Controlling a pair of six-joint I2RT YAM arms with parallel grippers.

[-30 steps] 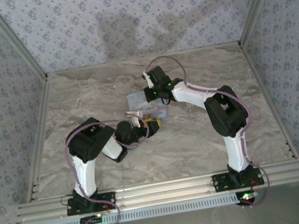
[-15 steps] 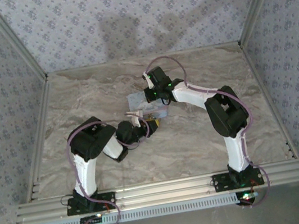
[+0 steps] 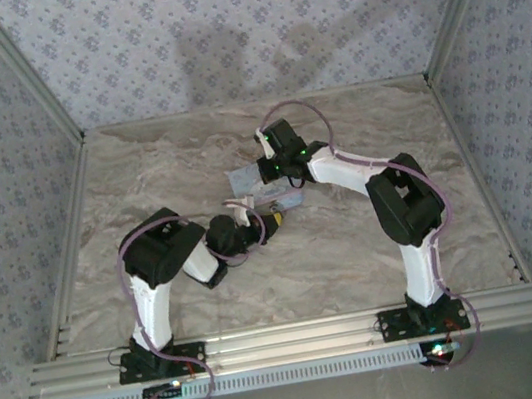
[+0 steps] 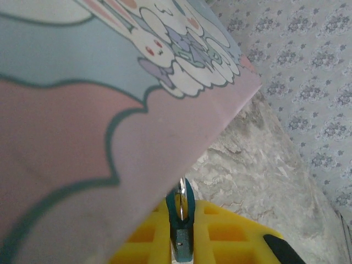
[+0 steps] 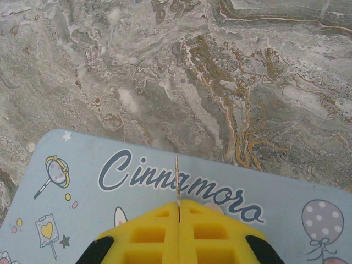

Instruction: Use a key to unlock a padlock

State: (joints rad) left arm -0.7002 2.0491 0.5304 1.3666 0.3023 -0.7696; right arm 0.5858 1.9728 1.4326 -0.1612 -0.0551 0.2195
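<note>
One word can be read: "Cinnamoro", written in dark-blue cursive script on the light-blue tin (image 5: 82,159), seen in the right wrist view. Small drawn signs are printed beside it: a star, a heart, a magnifying glass.

Crowded middle, open margins
The tin (image 3: 248,180) lies mid-table with both arms bent in over it. The left gripper (image 3: 270,222) is at its near edge and the right gripper (image 5: 179,204) is above its lid, leaving no gap to pass between them; the bare marble table (image 3: 140,169) lies open left, right and toward the far wall (image 3: 239,32)
</note>
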